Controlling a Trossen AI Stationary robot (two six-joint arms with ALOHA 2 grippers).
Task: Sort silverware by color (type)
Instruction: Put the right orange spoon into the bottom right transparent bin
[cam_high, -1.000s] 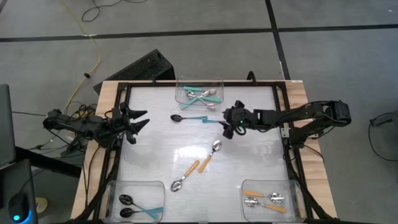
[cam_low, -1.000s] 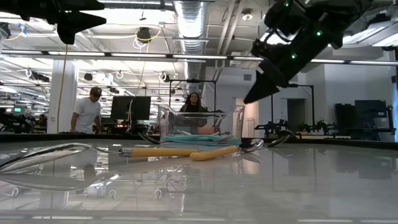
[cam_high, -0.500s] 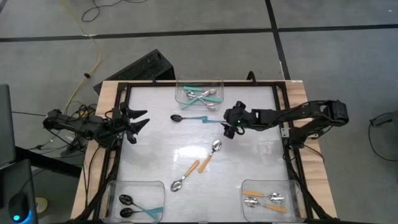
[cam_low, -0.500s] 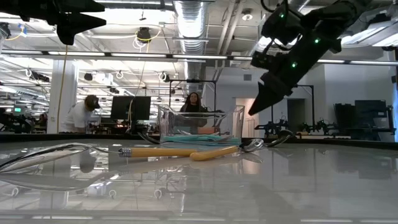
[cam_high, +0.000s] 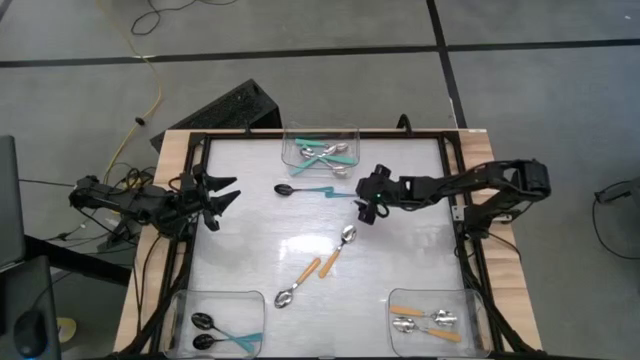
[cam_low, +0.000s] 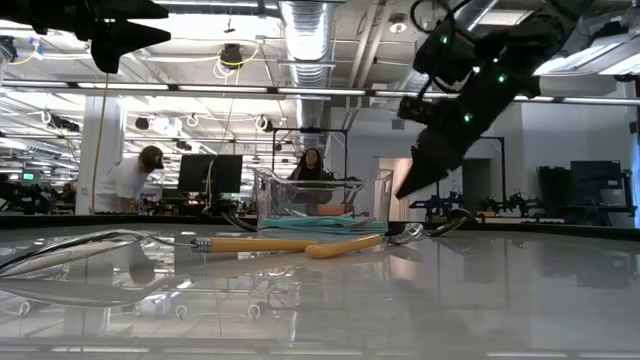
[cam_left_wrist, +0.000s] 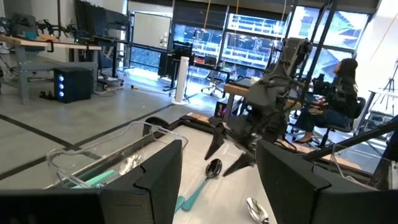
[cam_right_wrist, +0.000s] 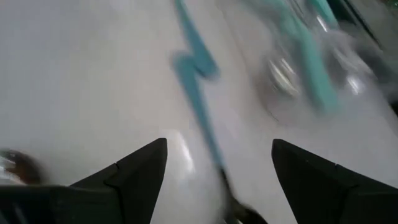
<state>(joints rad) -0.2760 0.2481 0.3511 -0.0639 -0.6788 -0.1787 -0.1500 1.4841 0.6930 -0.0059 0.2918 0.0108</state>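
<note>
Just off the far bin (cam_high: 320, 150), right tool (cam_high: 366, 208) hangs wide open and empty. Black-bowled teal spoon (cam_high: 305, 189) lies on the bench (cam_high: 240, 230) toward the left arm's side of it, long axis crosswise, handle end nearest. Left tool (cam_high: 222, 198) idles open at the bench edge, further off. Right wrist view shows the handle between the fingers (cam_right_wrist: 134, 171); overhead doesn't.
</note>
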